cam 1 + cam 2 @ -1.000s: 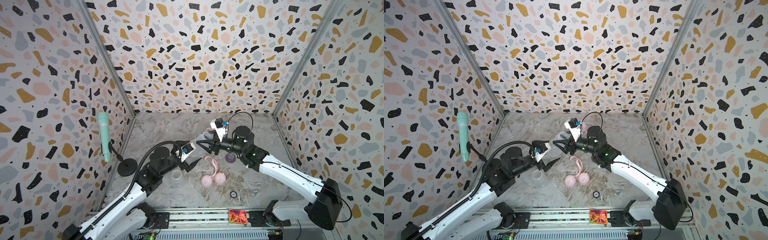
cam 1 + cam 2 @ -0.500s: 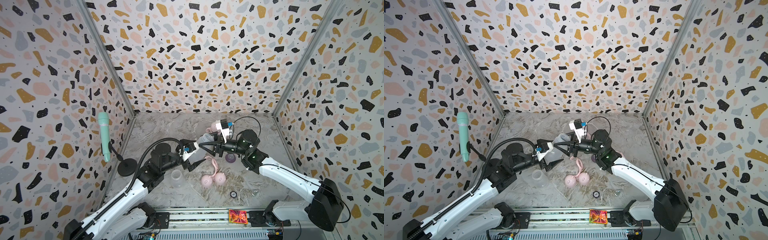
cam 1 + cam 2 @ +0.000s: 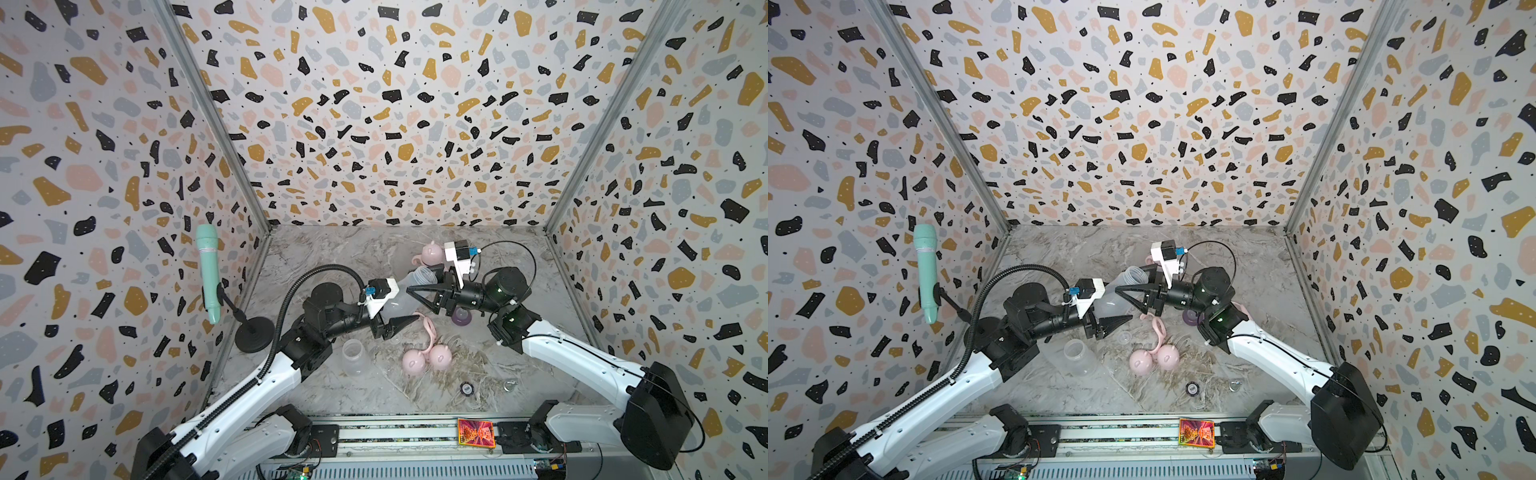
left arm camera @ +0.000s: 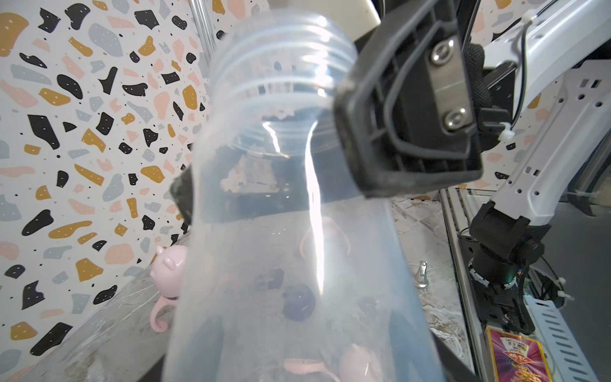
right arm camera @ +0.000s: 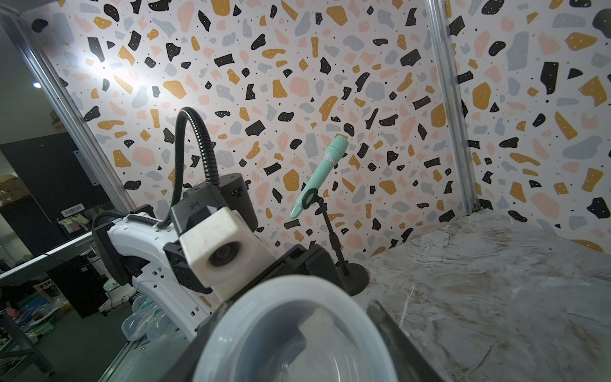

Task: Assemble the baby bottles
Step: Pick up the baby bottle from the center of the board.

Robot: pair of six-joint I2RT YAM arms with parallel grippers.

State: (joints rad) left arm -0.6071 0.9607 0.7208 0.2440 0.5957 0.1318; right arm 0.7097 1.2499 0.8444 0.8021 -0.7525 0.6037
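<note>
A clear bottle (image 3: pixel 405 291) hangs on its side in the air between my two grippers in both top views. My right gripper (image 3: pixel 417 298) is shut on its neck, with one of its fingers (image 4: pixel 396 132) against the threads. My left gripper (image 3: pixel 401 309) is round the bottle's body (image 4: pixel 297 264), its fingers flush against both sides. A second clear bottle (image 3: pixel 355 357) stands open on the table. Two pink dome caps (image 3: pixel 412 361) (image 3: pixel 440 356), a pink handled ring (image 3: pixel 430 328) and a purple collar (image 3: pixel 461 318) lie loose. A pink handled cap lies at the back.
The mint-green microphone (image 3: pixel 208 270) leans on its black stand (image 3: pixel 254 334) by the left wall. A small black disc (image 3: pixel 467 388) and a metal piece (image 3: pixel 509 384) lie near the front edge. A red card (image 3: pixel 476 432) sits on the front rail.
My right gripper moved the clear bottle up and to the right. My left gripper came up round the bottle's body and its jaws narrowed onto it.
</note>
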